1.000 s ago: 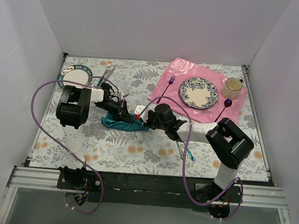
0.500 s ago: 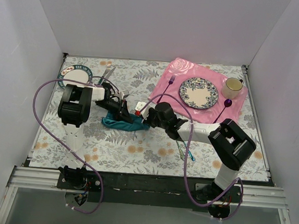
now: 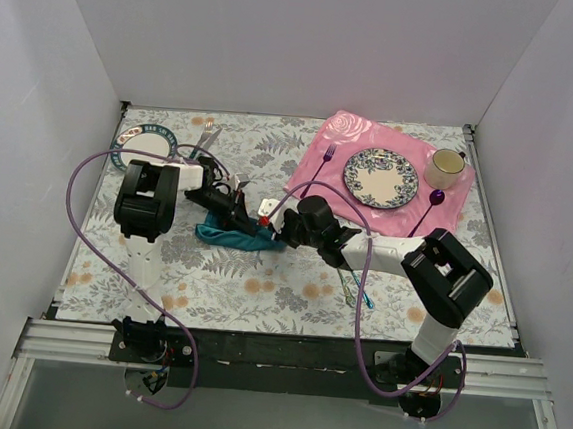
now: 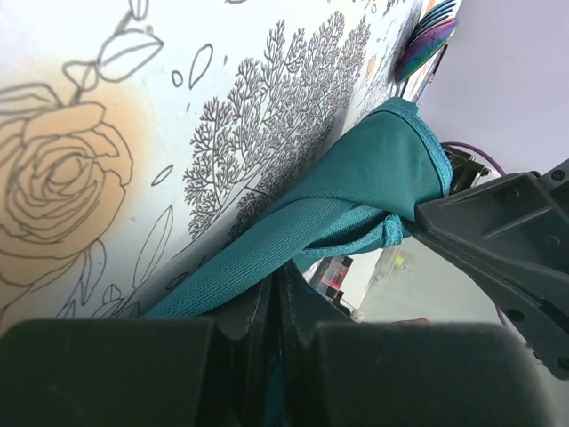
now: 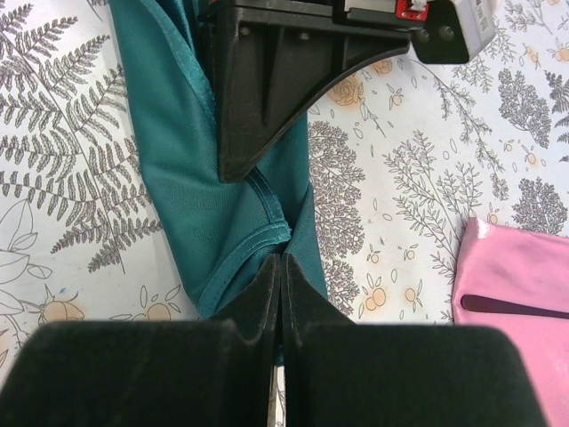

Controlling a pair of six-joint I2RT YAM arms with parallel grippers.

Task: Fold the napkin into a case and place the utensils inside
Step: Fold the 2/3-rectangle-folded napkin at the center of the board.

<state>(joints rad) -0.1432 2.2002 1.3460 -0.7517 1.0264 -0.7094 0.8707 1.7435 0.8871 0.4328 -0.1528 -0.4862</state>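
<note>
The teal napkin (image 3: 234,236) lies bunched in a narrow strip on the floral tablecloth, between the two grippers. My left gripper (image 3: 241,214) is shut on its far edge; the cloth (image 4: 293,231) runs into the closed jaws. My right gripper (image 3: 277,230) is shut on the napkin's right end; the cloth (image 5: 200,187) is pinched by its hem at the fingertips. The left gripper's black finger (image 5: 267,80) shows right above the cloth. The two iridescent utensils (image 3: 357,289) lie on the tablecloth near the right arm, apart from the napkin.
A pink placemat (image 3: 380,178) at the back right holds a patterned plate (image 3: 380,178), a cup (image 3: 445,167), a purple fork (image 3: 321,167) and a purple spoon (image 3: 432,201). A small plate (image 3: 144,146) with silver cutlery (image 3: 203,139) stands at the back left.
Both grippers have stayed shut on the napkin. The left arm's upper link has shifted slightly right and the right gripper has stayed nearly in place.
</note>
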